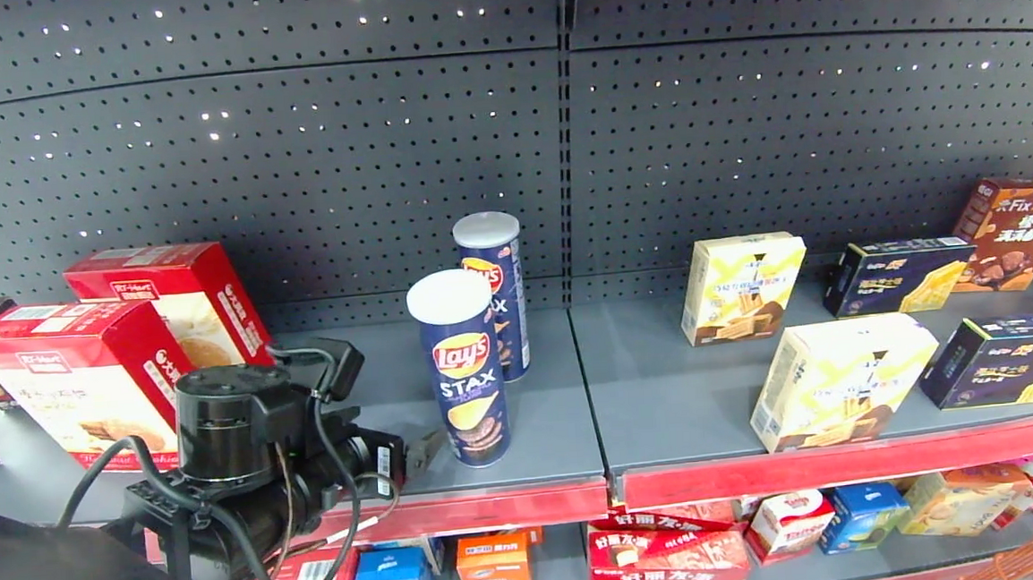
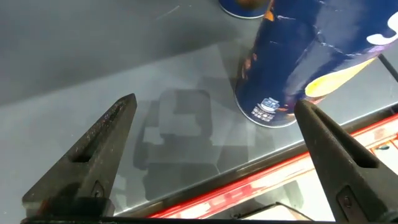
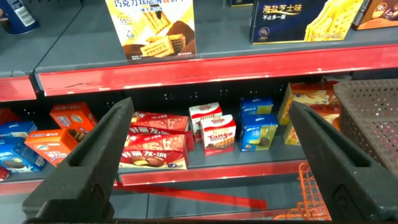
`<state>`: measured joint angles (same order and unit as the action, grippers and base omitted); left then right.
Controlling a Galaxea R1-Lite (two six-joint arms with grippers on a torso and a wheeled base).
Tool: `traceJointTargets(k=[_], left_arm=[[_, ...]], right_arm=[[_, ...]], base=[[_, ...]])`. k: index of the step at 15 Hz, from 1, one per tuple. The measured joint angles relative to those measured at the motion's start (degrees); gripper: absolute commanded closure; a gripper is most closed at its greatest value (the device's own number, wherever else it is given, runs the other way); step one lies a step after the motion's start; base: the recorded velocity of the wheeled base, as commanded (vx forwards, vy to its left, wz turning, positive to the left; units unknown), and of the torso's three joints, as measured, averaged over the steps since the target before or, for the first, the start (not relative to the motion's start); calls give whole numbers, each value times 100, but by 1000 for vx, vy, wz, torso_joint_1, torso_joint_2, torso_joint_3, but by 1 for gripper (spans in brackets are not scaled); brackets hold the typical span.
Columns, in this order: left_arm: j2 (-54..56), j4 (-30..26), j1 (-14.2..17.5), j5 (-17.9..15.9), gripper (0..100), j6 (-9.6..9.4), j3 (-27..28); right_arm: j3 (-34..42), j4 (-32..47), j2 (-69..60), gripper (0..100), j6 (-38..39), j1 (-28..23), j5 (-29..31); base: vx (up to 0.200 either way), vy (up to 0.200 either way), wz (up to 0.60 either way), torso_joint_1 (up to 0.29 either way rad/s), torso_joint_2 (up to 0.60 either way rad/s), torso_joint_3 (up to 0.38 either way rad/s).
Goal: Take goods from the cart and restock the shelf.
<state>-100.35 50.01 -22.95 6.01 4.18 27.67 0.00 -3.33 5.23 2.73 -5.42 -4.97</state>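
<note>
**Left gripper open beside the front chip can**

On the upper shelf [image 1: 665,379], two red biscuit boxes [image 1: 100,369] stand at the left. The left gripper [image 2: 214,106] sits low at the shelf's front edge, jaws spread wide and empty, just left of the front chip can [image 1: 461,374]. A second chip can [image 1: 494,291] stands upright behind it. Yellow wafer boxes [image 1: 836,378] and dark blue boxes [image 1: 1005,359] stand further right. The right gripper [image 3: 211,104], jaws apart and empty, faces the lower shelf [image 3: 249,169] beside a mesh basket [image 3: 373,118].

Clearly a shop: grey shelving [image 1: 666,388] against pegboard [image 1: 293,160], red front rails [image 1: 850,464], stocked with rows of boxed biscuits [image 1: 840,378] and crisp tubes [image 1: 466,374], more packets [image 1: 667,559] on the tier below.
</note>
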Motion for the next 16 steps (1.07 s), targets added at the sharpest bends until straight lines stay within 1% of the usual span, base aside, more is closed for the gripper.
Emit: traceJointTargets(k=[2,4,7,12,16], left_arm=[[0,-2,143,-2,0,-9,7],[-2,0,201,-5,0,-9,9],[-22,-2,218,-5,0,-9,66],[-267,0,238,-5,0,0,444],[-436,-2,234,-11,0,2,612]], right_arm=[[0,2,2,0,0,0,-2],[0,0,0,0,0,-5,-2],[0,2,2,0,0,-5,-2],[0,0,4,0,5,-5,7],[0,2,4,0,6,-5,9]], base=[[0,0,0,0,0,0],[0,0,0,0,0,0],[0,0,0,0,0,0],[0,0,0,0,0,0],[0,0,0,0,0,0]])
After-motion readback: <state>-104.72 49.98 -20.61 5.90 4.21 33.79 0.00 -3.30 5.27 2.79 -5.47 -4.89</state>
